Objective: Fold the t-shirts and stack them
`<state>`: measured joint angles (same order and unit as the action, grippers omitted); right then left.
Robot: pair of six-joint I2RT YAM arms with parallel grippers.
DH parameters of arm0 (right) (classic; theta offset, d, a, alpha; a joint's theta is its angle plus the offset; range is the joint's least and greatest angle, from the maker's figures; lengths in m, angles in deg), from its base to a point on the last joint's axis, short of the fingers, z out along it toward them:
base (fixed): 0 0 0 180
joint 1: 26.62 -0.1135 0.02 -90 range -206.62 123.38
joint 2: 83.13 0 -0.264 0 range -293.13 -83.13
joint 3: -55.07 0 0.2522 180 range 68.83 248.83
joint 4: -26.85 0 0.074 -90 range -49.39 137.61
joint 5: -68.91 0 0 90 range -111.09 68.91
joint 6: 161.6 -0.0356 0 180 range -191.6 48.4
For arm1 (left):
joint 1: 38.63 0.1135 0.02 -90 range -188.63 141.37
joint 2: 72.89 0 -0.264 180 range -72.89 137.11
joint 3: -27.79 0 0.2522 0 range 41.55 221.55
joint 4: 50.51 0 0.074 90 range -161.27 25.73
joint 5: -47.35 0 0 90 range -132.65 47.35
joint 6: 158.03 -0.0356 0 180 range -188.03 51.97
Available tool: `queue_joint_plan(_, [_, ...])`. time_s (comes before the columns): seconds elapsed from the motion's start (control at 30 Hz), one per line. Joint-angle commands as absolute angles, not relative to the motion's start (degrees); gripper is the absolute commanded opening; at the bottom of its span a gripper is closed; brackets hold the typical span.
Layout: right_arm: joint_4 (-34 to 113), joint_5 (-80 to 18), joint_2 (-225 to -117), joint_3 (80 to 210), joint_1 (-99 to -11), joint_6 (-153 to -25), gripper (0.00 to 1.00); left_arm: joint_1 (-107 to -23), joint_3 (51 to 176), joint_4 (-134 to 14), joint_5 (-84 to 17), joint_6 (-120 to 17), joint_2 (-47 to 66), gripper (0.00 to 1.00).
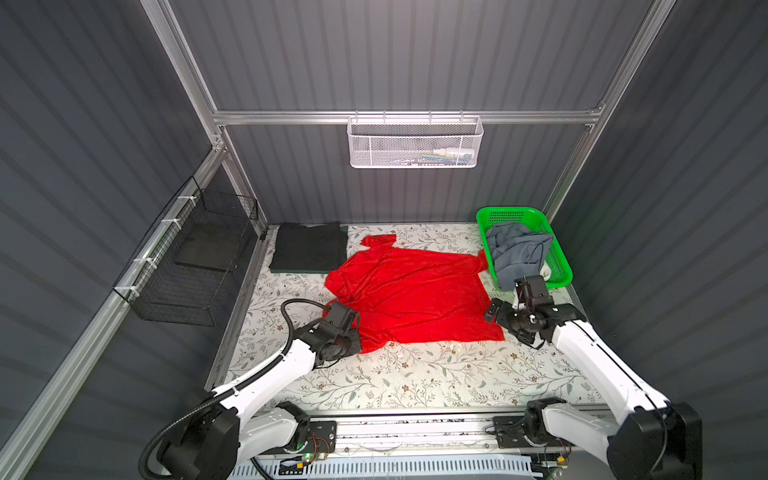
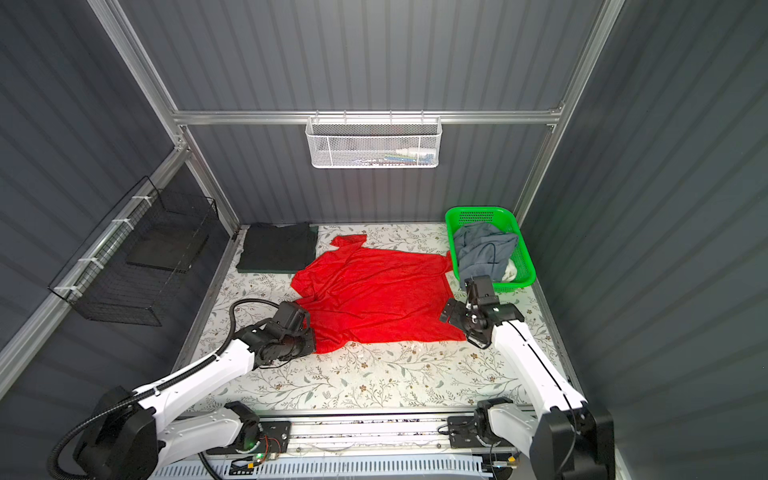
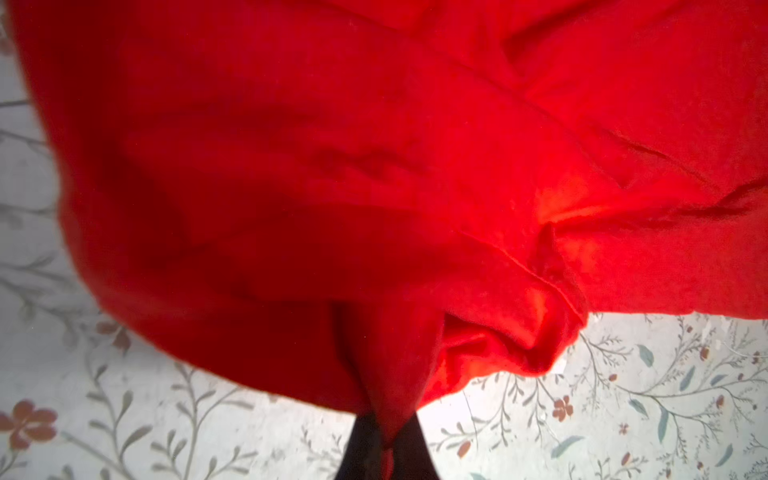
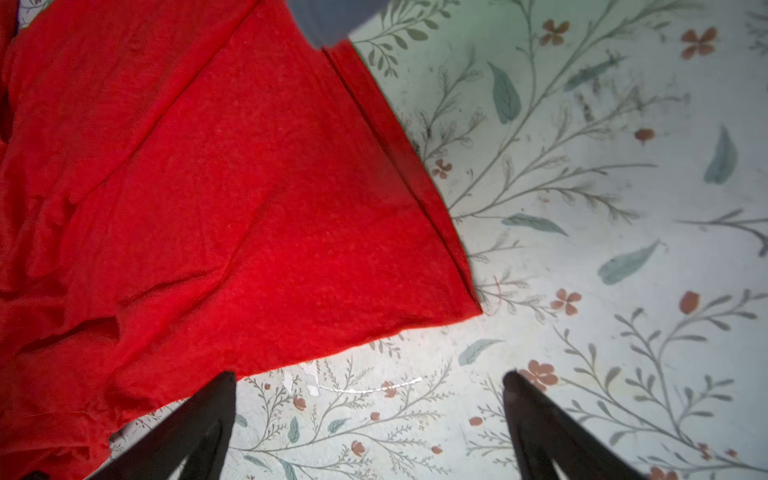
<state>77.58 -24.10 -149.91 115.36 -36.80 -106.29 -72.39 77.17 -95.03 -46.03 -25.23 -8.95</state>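
Note:
A bright red t-shirt (image 1: pixel 415 291) (image 2: pixel 374 295) lies spread and wrinkled on the floral table. My left gripper (image 1: pixel 358 337) (image 3: pixel 386 432) is at its near-left corner and shut on a pinch of the red cloth (image 3: pixel 332 166), which bunches up from the jaws. My right gripper (image 1: pixel 496 316) (image 4: pixel 370 378) hovers open just outside the shirt's near-right corner (image 4: pixel 465 299), with only tabletop between its fingers. Dark folded t-shirts (image 1: pixel 309 247) (image 2: pixel 278 247) sit stacked at the back left. A grey-blue t-shirt (image 1: pixel 517 249) lies crumpled in the green basket (image 1: pixel 507 210).
A black wire basket (image 1: pixel 187 257) hangs on the left wall and a white mesh basket (image 1: pixel 415 143) on the back rail. Bare floral tabletop (image 1: pixel 415 382) lies in front of the red shirt. The arms' base rail (image 1: pixel 415 432) runs along the near edge.

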Motion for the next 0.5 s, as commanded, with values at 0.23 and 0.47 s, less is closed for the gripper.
queue_joint_plan(0.23, [73.0,-22.9,-164.0,122.4,-41.2,-104.3,0.99,-79.0,78.6,-111.1,-45.3,-15.3,-17.5,0.17])
queue_joint_plan(0.47, [71.2,-23.4,-169.3,123.9,-41.3,-103.9,0.99,-86.2,83.7,-111.9,-45.3,-15.8,-16.9,0.97])
